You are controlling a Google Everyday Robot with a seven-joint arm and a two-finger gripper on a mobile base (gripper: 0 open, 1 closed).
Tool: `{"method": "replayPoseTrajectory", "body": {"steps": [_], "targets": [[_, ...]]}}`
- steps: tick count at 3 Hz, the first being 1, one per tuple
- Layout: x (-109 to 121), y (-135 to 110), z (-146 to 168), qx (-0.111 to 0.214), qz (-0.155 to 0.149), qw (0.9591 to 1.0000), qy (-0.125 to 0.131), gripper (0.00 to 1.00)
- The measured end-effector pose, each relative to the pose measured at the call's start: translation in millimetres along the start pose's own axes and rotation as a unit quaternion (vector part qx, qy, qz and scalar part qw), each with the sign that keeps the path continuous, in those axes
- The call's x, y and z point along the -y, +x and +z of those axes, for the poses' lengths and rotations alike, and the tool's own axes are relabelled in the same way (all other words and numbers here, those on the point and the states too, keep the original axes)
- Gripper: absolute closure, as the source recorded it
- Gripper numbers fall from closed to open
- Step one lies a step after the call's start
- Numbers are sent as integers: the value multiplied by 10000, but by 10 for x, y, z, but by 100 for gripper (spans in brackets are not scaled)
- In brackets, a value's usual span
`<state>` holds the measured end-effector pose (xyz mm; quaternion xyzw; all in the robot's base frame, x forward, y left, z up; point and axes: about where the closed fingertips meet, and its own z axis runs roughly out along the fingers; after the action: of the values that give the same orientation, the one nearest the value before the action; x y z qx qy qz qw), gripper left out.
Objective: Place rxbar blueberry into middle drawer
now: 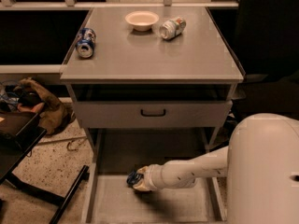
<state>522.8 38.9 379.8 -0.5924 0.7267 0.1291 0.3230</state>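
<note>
gripper [136,180]: low over middle drawer [114,202] floor | jaws: closed on rxbar blueberry [131,177] | blue end poking left, long axis unclear

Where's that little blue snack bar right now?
Low in the camera view, left of centre, the rxbar blueberry is at the tip of the gripper, over the floor of the pulled-out middle drawer, below the drawer front.

No writing or label can be read.
</note>
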Motion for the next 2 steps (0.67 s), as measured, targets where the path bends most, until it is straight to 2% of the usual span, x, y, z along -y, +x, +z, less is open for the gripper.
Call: {"method": "replayPoseTrajectory", "body": {"steps": [1, 2], "targets": [[17, 36, 49, 212, 201, 9995, -84, 100], [112, 128, 6, 294, 447, 9986, -43, 81]]}}
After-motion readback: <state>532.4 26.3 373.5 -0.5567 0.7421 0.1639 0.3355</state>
